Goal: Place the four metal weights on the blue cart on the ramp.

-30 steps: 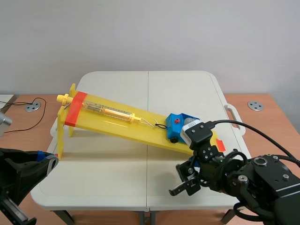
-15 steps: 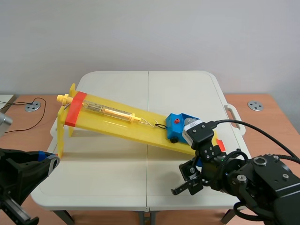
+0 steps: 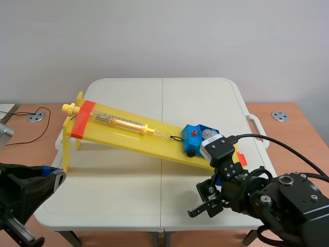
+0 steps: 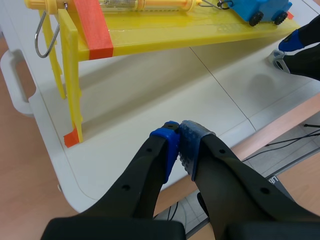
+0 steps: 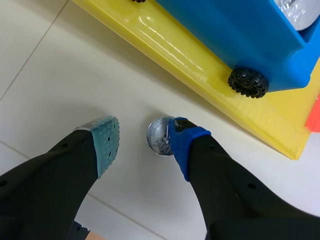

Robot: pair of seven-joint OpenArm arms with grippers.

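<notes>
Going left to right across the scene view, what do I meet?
Left gripper → orange band → spring scale → blue cart → table handle → grey disc.

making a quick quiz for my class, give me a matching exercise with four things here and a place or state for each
Things:
1. blue cart
2. loose metal weight
3. left tool
4. right tool

Place or state:
a. shut on nothing
b. lying on the table beside the ramp
c. open
d. on the yellow ramp, at its low end

Pairs: 1-d, 2-b, 3-a, 4-c
</notes>
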